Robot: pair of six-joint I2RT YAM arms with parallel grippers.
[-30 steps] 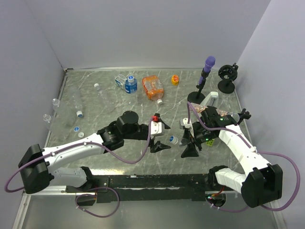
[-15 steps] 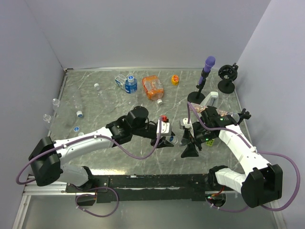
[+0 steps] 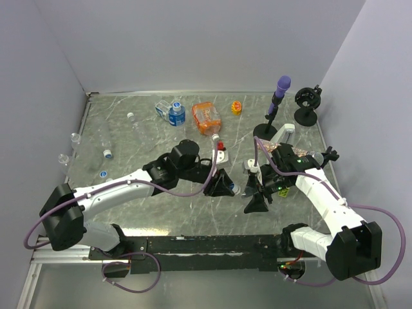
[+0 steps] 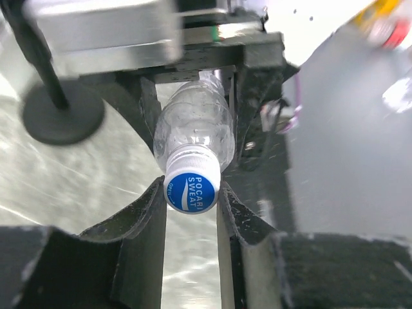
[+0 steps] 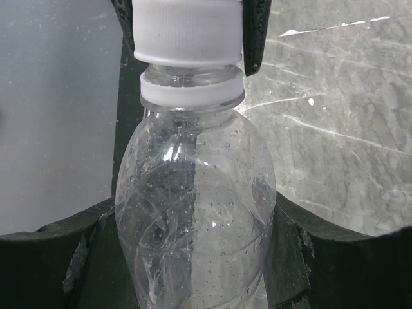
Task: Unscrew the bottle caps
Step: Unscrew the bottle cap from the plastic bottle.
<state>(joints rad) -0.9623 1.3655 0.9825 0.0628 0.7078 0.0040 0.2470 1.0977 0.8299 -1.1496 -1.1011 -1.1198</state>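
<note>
Right jaws clamp the bottle [image 5: 193, 212], left jaws pinch its cap [image 4: 190, 191]; loosening seems about to begin, which calls for a firm twist of the left wrist.

left arm [image 3: 122, 190]: swings right, in from mid-table | left gripper [image 3: 226, 187]: jaws narrow from wide apart, fingers now touch both sides of the blue-topped cap [image 4: 190, 192] on the bottle [image 4: 193, 122]

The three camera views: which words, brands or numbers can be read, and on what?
"POCARI SWEAT": on the blue top of the bottle cap of the clear bottle.
Right wrist view: no text.
Top view: print on the blue-labelled bottle and orange container is too small to read.
</note>
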